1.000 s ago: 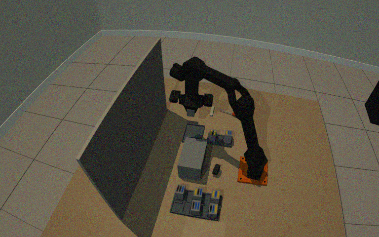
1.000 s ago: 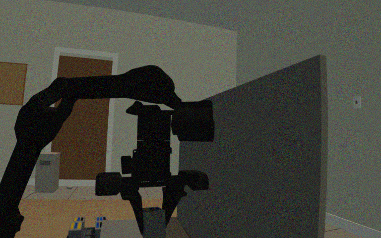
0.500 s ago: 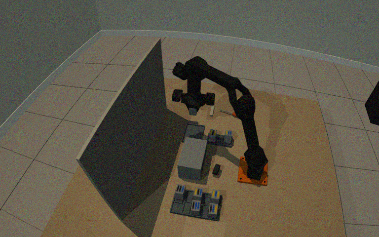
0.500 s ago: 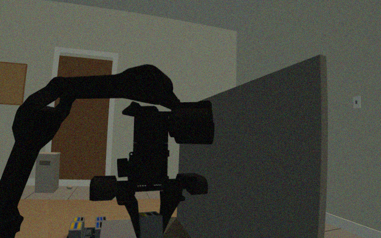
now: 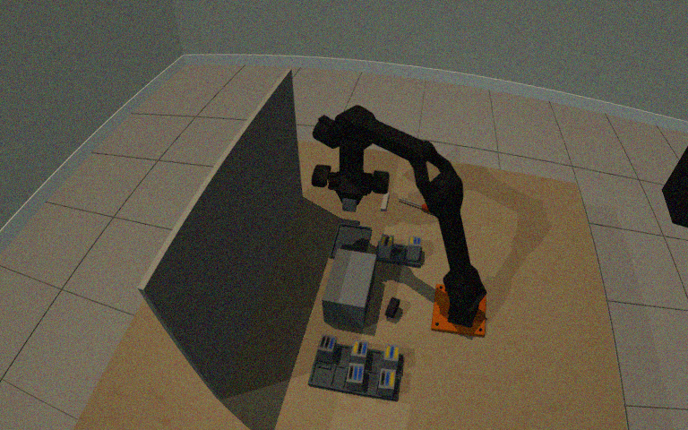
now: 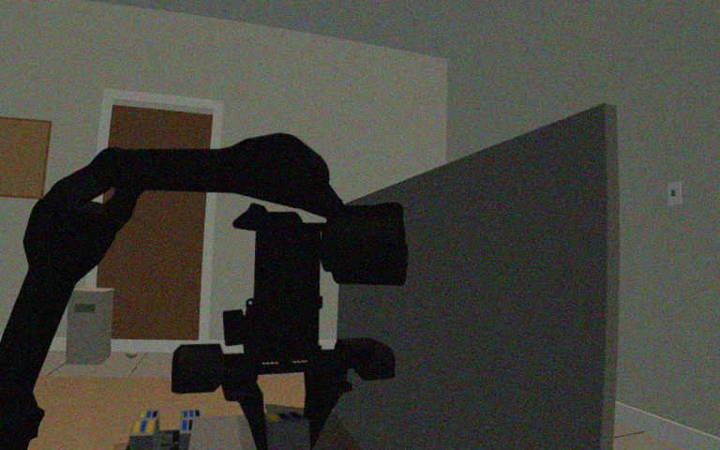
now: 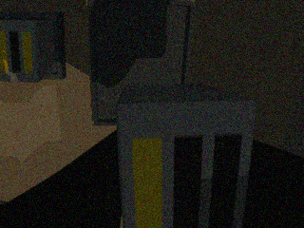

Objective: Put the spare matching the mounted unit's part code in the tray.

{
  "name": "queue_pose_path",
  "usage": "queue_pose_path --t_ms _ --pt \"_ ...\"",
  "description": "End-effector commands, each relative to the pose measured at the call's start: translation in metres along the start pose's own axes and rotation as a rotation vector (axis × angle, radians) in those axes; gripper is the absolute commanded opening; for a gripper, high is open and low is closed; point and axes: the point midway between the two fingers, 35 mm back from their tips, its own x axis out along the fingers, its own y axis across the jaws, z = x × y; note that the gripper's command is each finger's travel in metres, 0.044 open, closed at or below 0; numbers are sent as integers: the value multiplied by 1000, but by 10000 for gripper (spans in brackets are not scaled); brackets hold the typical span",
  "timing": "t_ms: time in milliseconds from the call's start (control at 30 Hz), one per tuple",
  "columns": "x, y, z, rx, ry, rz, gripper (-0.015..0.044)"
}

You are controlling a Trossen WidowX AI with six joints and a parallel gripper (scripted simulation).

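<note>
My gripper (image 5: 348, 202) (image 6: 287, 427) is shut on a grey spare (image 5: 348, 205) (image 6: 288, 436) (image 7: 185, 119). Its face shows one yellow and two black bars in the wrist view. It hangs in the air. The open grey tray (image 5: 355, 235) (image 7: 152, 73) lies below it, nearer the camera in the top view, with a dark shadow across it. A large rack (image 5: 320, 376) holds several spares with coloured bars. A smaller rack (image 5: 400, 252) (image 7: 51, 47) beside the tray holds two units. I cannot tell which unit is the mounted one; no printed back code is readable.
A grey box (image 5: 349, 279) (image 6: 217, 429) stands close to the tray, between it and the large rack. A tall dark panel (image 5: 243, 243) (image 6: 477, 265) stands along one side. A small black block (image 5: 392, 307), a white bar (image 5: 384, 202) and a screwdriver (image 5: 413, 203) lie on the table.
</note>
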Motion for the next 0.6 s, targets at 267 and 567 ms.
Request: queue_pose_path --t_ms 267,567 --pt "9 -2 -1 -5 -3 0 0" --pt "15 -2 -1 -5 -4 1 0"
